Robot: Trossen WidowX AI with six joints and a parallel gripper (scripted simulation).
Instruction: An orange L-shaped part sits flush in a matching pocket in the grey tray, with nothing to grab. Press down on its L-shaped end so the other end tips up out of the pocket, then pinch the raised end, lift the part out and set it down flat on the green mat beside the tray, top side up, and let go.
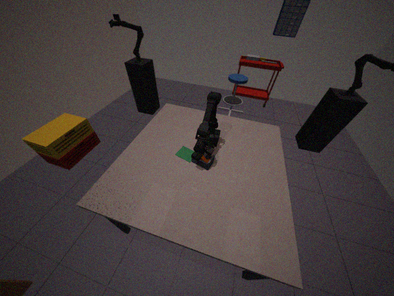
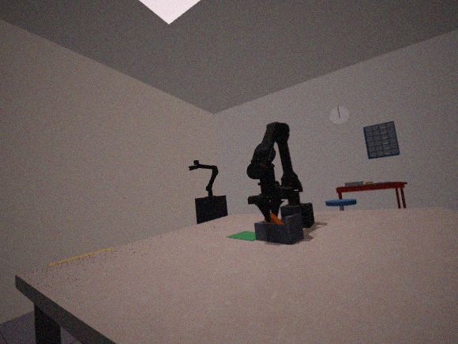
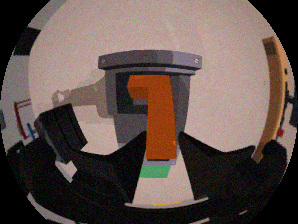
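Observation:
The orange L-shaped part [image 1: 206,159] [image 2: 276,219] [image 3: 161,112] is tilted in the grey tray [image 1: 204,165] [image 2: 272,233] [image 3: 150,60]. Its L-shaped end is down in the pocket, and its straight end is raised towards the green mat [image 1: 183,153] [image 2: 243,236] [image 3: 155,172]. My gripper [image 2: 272,218] [image 3: 162,135] is partly open, pointing down at the raised end. One finger stands on each side of that end; a narrow gap shows beside the right finger in the wrist view. In the top view the arm hides the fingertips and much of the part.
The mat lies flat on the table [image 1: 217,207] [image 2: 245,292], beside the tray's raised-part side. My arm's base [image 2: 305,215] stands behind the tray. The tray's walls rise around the pocket, close to the fingers. A red cart [image 1: 253,92] and a blue stool [image 1: 238,78] stand beyond the table.

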